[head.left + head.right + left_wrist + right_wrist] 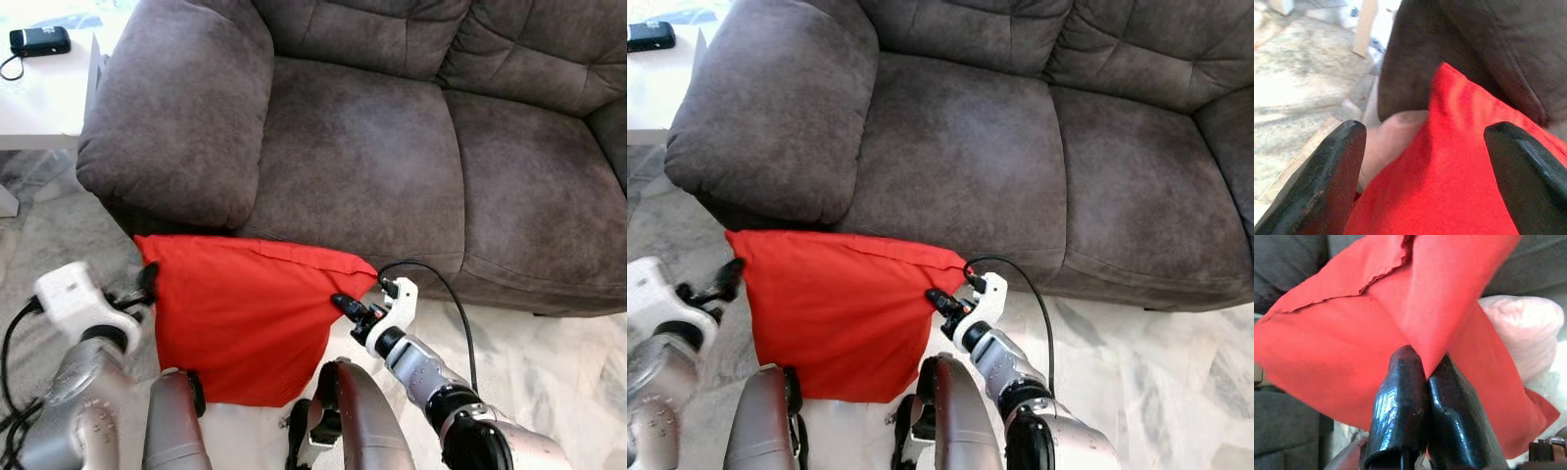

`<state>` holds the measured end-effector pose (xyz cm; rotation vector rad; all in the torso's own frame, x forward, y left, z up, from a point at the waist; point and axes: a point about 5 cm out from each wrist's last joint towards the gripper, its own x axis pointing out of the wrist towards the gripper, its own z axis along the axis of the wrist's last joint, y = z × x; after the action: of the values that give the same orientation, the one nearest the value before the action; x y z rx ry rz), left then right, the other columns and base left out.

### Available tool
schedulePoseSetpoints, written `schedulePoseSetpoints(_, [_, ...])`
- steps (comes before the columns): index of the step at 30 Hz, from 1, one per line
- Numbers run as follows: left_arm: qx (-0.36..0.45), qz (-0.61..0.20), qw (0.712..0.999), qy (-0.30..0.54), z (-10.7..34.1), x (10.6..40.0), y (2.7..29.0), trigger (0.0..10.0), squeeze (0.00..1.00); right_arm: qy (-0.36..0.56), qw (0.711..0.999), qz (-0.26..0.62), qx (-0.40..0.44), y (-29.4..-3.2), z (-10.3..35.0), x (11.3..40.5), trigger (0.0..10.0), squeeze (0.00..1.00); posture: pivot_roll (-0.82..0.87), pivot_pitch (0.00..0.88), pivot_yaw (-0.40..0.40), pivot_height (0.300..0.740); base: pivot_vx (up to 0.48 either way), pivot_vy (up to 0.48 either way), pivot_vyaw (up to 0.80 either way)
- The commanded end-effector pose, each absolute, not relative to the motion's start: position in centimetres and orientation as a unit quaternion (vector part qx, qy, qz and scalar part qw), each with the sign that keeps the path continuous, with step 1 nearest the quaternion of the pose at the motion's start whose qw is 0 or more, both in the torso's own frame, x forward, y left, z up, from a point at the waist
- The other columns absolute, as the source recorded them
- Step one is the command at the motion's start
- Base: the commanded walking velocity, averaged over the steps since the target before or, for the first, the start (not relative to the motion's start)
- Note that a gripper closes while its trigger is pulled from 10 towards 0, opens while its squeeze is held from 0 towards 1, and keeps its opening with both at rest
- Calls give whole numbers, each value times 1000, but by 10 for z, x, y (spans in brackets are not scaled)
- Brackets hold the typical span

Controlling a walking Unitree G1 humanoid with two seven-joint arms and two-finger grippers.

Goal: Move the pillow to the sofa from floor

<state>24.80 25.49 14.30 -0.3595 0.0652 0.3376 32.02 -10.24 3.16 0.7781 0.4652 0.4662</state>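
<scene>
The red pillow [240, 318] hangs against the front of the grey sofa [362, 147], below the seat cushion and beside the armrest, its lower edge near the marble floor [549, 357]. It looks light and very soft: the cover sags and folds, so a pinch takes only cloth and the body will droop and swing. The right hand [345, 305] has its fingers pressed together on a fold of cover at the pillow's right corner. The left hand [147, 282] sits at the left corner with fingers spread apart, the fabric between them but not gripped. Judging by that, closing the left on its corner would share the load and stop the cover slipping loose
</scene>
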Motion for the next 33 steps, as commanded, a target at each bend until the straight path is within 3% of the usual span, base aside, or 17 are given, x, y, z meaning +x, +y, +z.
schedulePoseSetpoints(1, [-198, 188, 961, 48, 130, 242, 261, 10000, 0, 219, 879, 216, 364, -119, 27, 316, 10000, 0, 170, 206, -272, 612, 0, 0, 0])
schedulePoseSetpoints(5, [-204, 198, 958, 44, 128, 240, 268, 10000, 0, 218, 878, 223, 362, -122, 26, 314, 10000, 0, 165, 201, -276, 612, 0, 0, 0])
schedulePoseSetpoints(6, [-215, 198, 956, 36, 127, 238, 273, 10000, 1000, 219, 876, 233, 360, -126, 24, 311, 10000, 0, 159, 199, -279, 612, 0, 0, 0])
schedulePoseSetpoints(11, [-251, 183, 950, 27, 126, 240, 275, 10000, 1000, 227, 875, 242, 353, -129, 18, 305, 10000, 0, 153, 203, -284, 612, 0, 0, 0])
schedulePoseSetpoints(18, [-283, 88, 955, 33, 113, 250, 288, 10000, 1000, 232, 872, 257, 346, -123, 19, 304, 10000, 0, 123, 227, -294, 612, 0, 0, 0])
schedulePoseSetpoints(26, [-271, 85, 958, 36, 110, 253, 296, 10000, 1000, 231, 872, 266, 339, -126, 21, 304, 10000, 0, 101, 242, -297, 612, 0, 0, 0])
schedulePoseSetpoints(31, [-316, 49, 948, -4, 118, 258, 305, 10000, 1000, 236, 871, 265, 339, -129, 17, 300, 10000, 0, 98, 255, -297, 612, 0, 0, 0])
schedulePoseSetpoints(32, [-314, 29, 949, -12, 123, 260, 303, 10000, 420, 237, 871, 266, 339, -130, 16, 299, 10000, 0, 92, 260, -296, 612, 0, 0, 0])
schedulePoseSetpoints(33, [-309, 20, 951, -16, 125, 261, 301, 10000, 0, 237, 871, 266, 340, -130, 16, 298, 10000, 0, 91, 262, -296, 612, 0, 0, 0])
